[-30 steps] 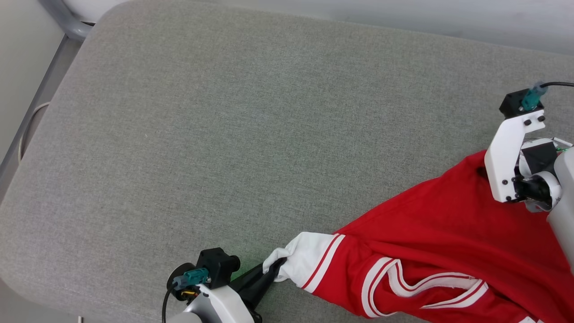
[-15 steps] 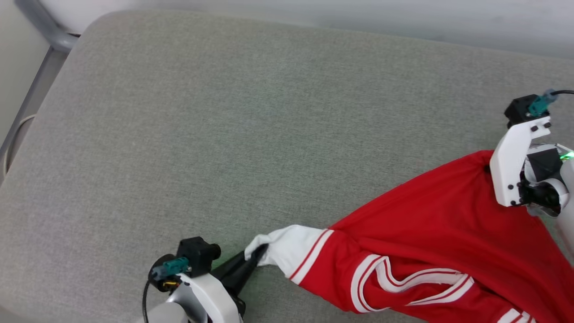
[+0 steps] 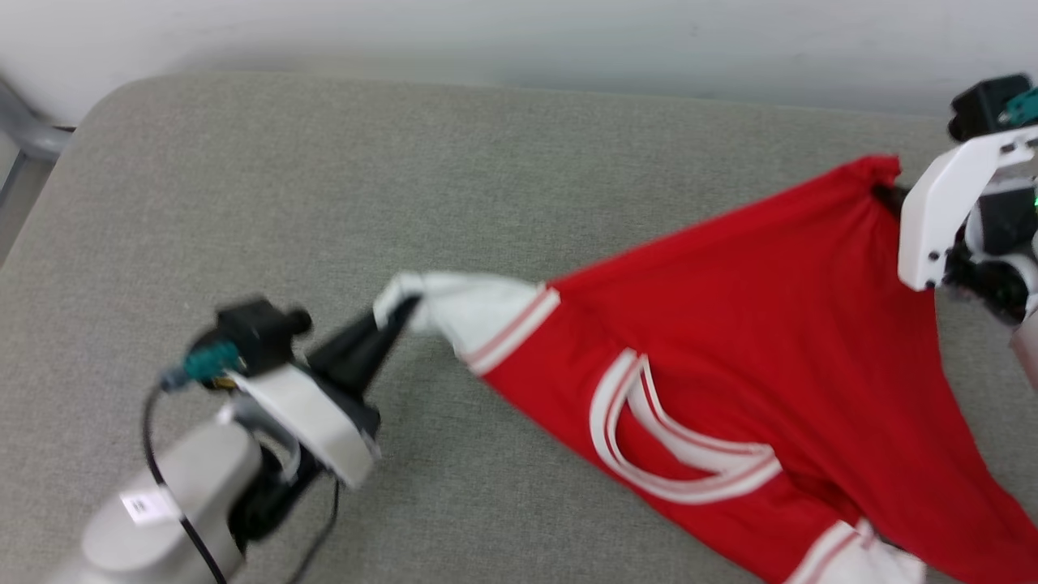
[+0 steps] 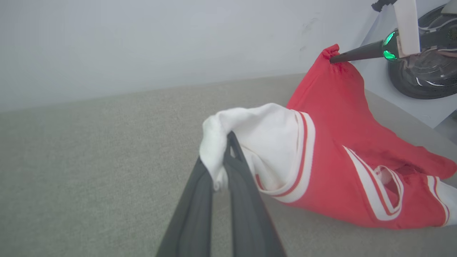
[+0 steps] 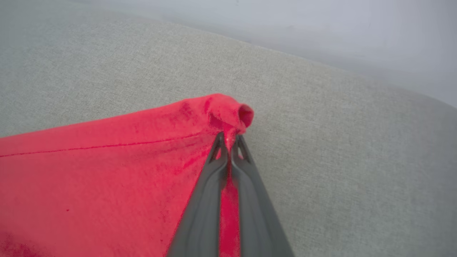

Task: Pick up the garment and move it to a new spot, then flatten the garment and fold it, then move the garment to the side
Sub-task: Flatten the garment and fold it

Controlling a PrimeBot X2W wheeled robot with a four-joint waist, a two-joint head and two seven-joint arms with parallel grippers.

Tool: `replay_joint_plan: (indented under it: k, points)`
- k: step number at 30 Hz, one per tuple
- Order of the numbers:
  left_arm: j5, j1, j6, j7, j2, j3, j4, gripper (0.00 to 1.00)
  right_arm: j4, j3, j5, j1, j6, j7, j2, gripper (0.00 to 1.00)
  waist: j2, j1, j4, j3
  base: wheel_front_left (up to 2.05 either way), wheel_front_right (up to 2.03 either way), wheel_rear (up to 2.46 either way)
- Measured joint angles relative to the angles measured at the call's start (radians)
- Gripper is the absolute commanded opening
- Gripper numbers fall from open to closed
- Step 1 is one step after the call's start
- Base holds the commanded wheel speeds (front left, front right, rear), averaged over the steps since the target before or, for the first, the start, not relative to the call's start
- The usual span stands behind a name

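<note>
Red jersey-knit T-shirt (image 3: 730, 324) with short white sleeves and white-and-red striped trim is strung between the two arms over the right half of a grey woven upholstered cushion (image 3: 324, 162). Its top edge is pulled into a straight, taut line that climbs from the middle of the cushion to the far right corner. The rest sags away below that line. In the left wrist view the shirt's (image 4: 332, 150) lower folds rest on the cushion fabric (image 4: 71, 160).

One white sleeve (image 3: 462, 304) forms the left end of the line, and its bunched tip is pinched between the left fingers (image 3: 357, 353). The left wrist view shows those dark fingers (image 4: 242, 200) pressed together on a wad of white cloth (image 4: 264, 142). The striped neck trim (image 3: 673, 438) curls in a loop lower down, and the second white sleeve (image 3: 851, 560) lies at the near right edge.

At the far right, the right fingers (image 3: 888, 195) clamp a puckered red corner. From the right wrist they (image 5: 250, 200) are squeezed shut, with a strip of red cloth (image 5: 89, 178) caught between them. That same grip shows from the left wrist (image 4: 357, 55), with a green light glowing behind it.

A pale wall (image 3: 486, 32) runs behind the cushion, and a grey metal bar (image 3: 24, 138) stands at its far left corner. The head view is motion-blurred.
</note>
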Motion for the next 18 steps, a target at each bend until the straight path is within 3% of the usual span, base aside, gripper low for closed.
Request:
replay_joint_plan:
  k: [6,13,18]
  points:
    - [-0.059,-0.163,0.000,0.000,0.059,0.024,-0.064,0.00,0.001,-0.018,0.034,-0.082,0.000,-0.081,-0.009,0.00,0.0000,0.0000,-0.032,-0.023,0.00,0.00,0.00]
    - [-0.114,-0.395,-0.001,0.003,0.161,-0.037,-0.067,0.00,-0.006,-0.053,0.086,-0.210,0.000,-0.171,-0.007,0.00,0.0000,0.0000,-0.066,-0.035,0.00,0.00,0.00]
    - [-0.112,-0.592,-0.001,0.011,0.173,-0.068,-0.003,0.00,0.007,-0.064,0.076,-0.315,0.000,-0.230,-0.010,0.00,0.0000,0.0000,-0.079,-0.038,0.00,0.00,0.00]
